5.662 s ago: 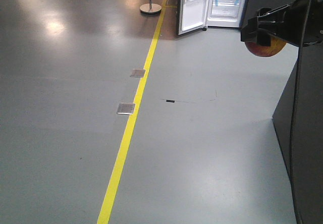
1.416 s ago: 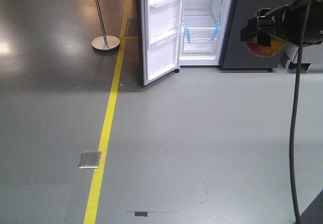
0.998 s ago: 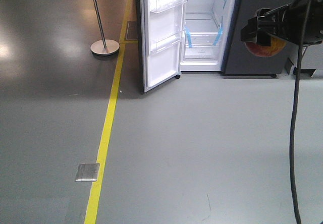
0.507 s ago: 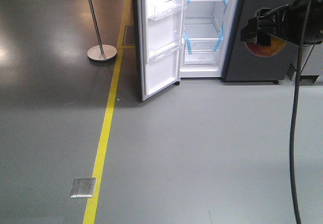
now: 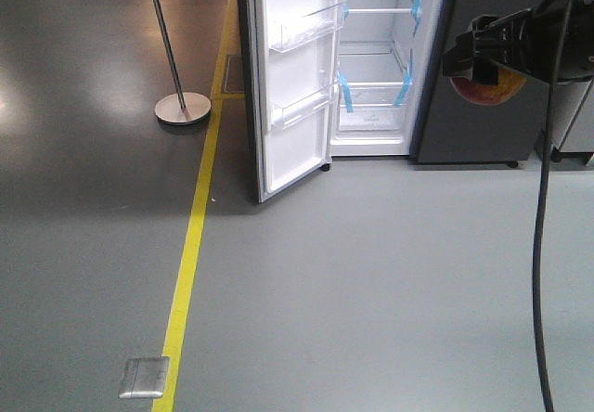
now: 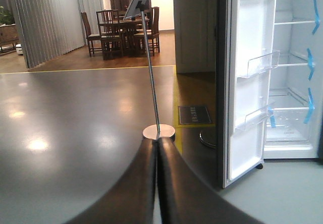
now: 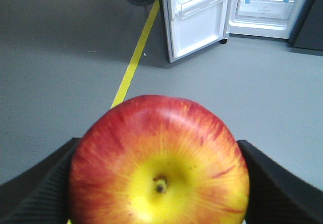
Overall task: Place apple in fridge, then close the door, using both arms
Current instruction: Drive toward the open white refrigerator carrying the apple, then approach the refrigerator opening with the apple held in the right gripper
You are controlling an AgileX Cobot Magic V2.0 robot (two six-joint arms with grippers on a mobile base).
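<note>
Apple (image 7: 159, 158) carrying is nearly done as far as driving goes. Compared with the frames from a few seconds back, the fridge fills far more of the front view, so we have rolled up toward it. We judge the reach inside comes next.

Starting at the left, our left gripper (image 6: 157, 148) is clenched on nothing, its two fingers pressed together along one seam. Beyond it is the sign stand (image 5: 182, 108), which has slid off to our left as we advanced. The yellow line (image 5: 190, 245) runs up the floor with a metal floor plate (image 5: 145, 377) touching its left edge.

Next comes the door (image 5: 292, 143), swung wide with its white inner face and clear bins toward us, so nothing bars the way in. The fridge (image 5: 376, 27) shows white walls, clear shelves and blue tape strips, and looks bare where we can see.

At the right, the right gripper (image 5: 484, 59) grasps the apple between its pads. It is held up in the air, well apart from the shelves and a little right of the opening, in front of a dark grey panel (image 5: 473, 134). A black cable (image 5: 540, 245) hangs down past it.

Much is cut off. The tops of the fridge and the door leave the frame. In the front view the gripper hides the apple's upper half. Both arms are mostly out of sight, and we cannot tell what the dark panel belongs to.
</note>
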